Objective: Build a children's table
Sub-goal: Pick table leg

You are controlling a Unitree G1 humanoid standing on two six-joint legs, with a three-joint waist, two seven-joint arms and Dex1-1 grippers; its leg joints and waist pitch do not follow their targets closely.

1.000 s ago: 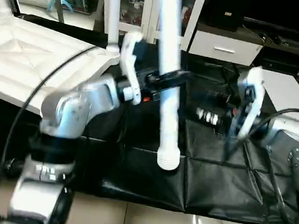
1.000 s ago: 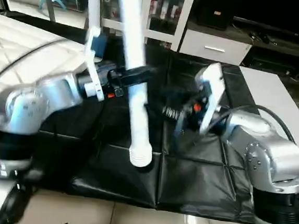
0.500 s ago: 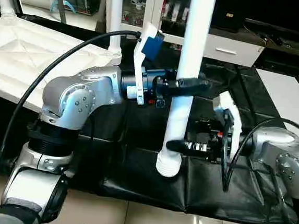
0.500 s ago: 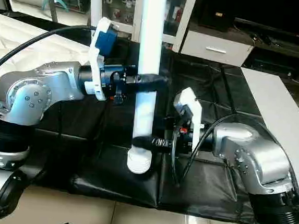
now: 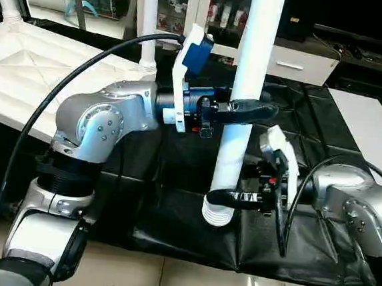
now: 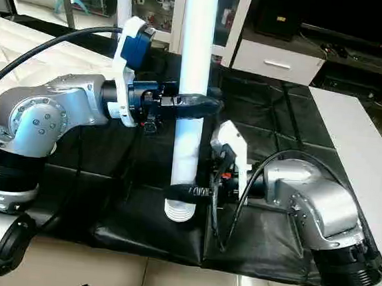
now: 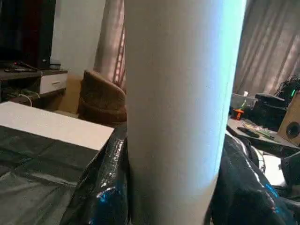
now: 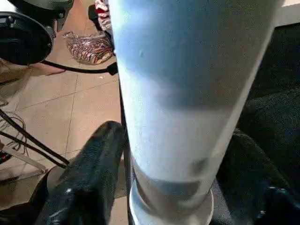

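Above black-cloth desk (image 5: 289, 248): white tube leg (image 5: 245, 101), held near upright, ribbed collar end lowest. Left gripper (image 5: 247, 110) clamped on leg mid-shaft. Right gripper (image 5: 229, 198) fingers bracket leg just above collar; grip firmness: cannot tell. Beside left arm: inverted tabletop (image 5: 30, 69), ribbed underside up, legs fitted at corners.
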